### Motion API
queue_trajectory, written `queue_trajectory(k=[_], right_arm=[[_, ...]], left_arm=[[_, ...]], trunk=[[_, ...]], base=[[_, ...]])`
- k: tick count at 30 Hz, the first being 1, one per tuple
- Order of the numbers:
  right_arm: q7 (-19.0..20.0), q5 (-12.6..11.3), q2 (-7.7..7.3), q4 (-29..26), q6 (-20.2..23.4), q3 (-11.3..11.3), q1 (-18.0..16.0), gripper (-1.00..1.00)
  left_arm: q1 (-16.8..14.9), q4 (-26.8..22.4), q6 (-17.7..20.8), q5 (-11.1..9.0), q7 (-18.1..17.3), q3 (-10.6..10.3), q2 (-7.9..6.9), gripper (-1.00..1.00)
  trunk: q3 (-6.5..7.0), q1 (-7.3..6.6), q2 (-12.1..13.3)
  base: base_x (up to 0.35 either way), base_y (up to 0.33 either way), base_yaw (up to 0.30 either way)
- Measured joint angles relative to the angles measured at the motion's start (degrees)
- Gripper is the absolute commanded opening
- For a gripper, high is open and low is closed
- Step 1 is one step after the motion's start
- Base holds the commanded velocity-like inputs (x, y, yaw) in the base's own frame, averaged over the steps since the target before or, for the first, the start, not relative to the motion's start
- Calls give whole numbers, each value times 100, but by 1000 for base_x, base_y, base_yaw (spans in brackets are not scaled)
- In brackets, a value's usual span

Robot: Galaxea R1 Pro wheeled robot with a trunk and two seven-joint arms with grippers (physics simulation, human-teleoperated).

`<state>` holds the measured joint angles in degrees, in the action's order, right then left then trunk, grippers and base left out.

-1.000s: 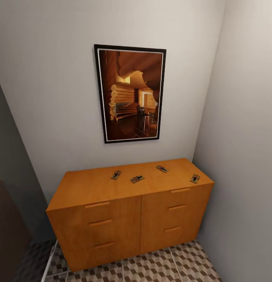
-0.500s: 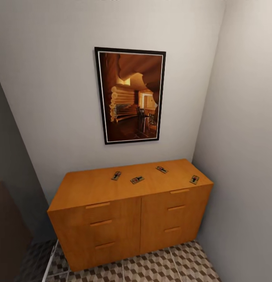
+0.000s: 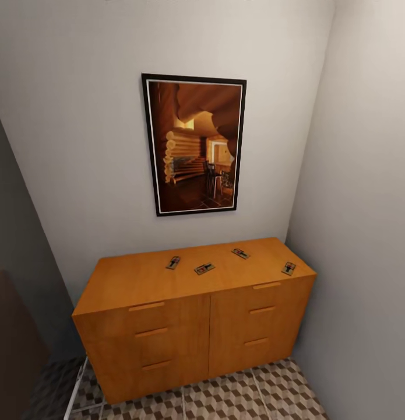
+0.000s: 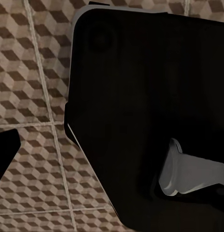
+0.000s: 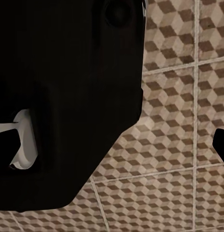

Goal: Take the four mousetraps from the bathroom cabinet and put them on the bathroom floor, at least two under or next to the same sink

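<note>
The robot stood facing the cabinet (image 3: 193, 318), which filled a narrow alcove under a framed picture (image 3: 194, 144). All four mousetraps lay on the cabinet's top, well apart from one another: trap one (image 3: 173, 262) left of centre, trap two (image 3: 204, 268) just right of it, trap three (image 3: 240, 253) farther back, and trap four (image 3: 289, 268) near the right front corner. None was on the floor (image 3: 237, 396), so the task stood at its approach stage. In my judgement the step in hand was closing on the cabinet to bring an arm within reach. To do it well, the base should stop square to the front with the traps inside arm range, and an arm should be raised clear of the top edge before descending on a trap from above; the traps are thin and flat, so a grip across the short sides seems the safer choice. The right wall stood close to trap four, which could crowd the right arm. Both wrist views showed dark robot bodywork over the tiled floor (image 4: 34, 96) (image 5: 184, 96); the state of either gripper's jaws could not be told. Against the frame one second earlier, the picture and cabinet sat slightly lower and the cabinet's edges had shifted a little, consistent with small camera movement; the traps kept their places on the top.
</note>
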<state>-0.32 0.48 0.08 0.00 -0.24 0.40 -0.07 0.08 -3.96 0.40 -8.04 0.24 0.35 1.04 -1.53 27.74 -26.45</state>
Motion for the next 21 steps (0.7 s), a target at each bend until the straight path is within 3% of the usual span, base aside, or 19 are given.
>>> queue_trajectory(k=[6, 21], right_arm=[[0, 0, 0, 0, 0, 0, -1, 100], [0, 0, 0, 0, 0, 0, -1, 100]], left_arm=[[0, -3, -3, 0, 0, -2, -3, 100], [0, -4, -52, 0, 0, -2, -3, 100]], trunk=[[104, -131, 238], [104, -132, 239]], base=[[0, 0, 0], [0, 0, 0]])
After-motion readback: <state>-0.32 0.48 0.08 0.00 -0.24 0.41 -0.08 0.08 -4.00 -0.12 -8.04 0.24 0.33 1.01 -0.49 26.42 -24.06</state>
